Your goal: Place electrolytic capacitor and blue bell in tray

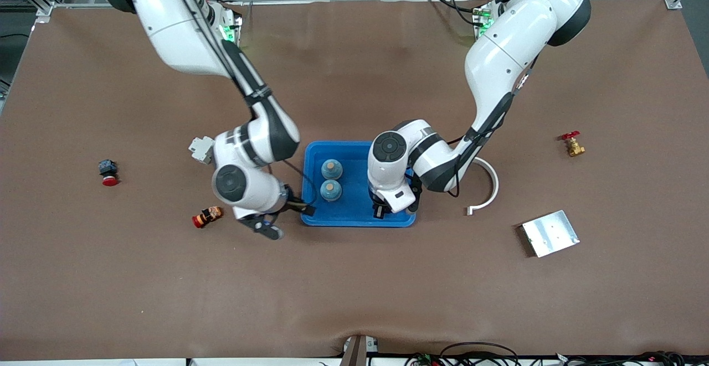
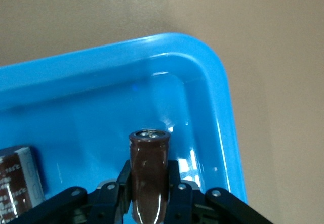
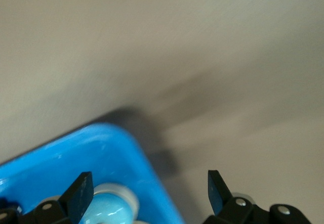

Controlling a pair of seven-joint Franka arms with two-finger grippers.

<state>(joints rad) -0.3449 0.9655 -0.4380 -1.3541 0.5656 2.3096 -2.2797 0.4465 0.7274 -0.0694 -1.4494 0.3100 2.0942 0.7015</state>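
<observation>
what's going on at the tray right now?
The left gripper is shut on a brown electrolytic capacitor, holding it over the blue tray at the corner toward the left arm's end. Two blue bells already sit in the tray. The right gripper is open at the tray's edge toward the right arm's end, holding nothing.
</observation>
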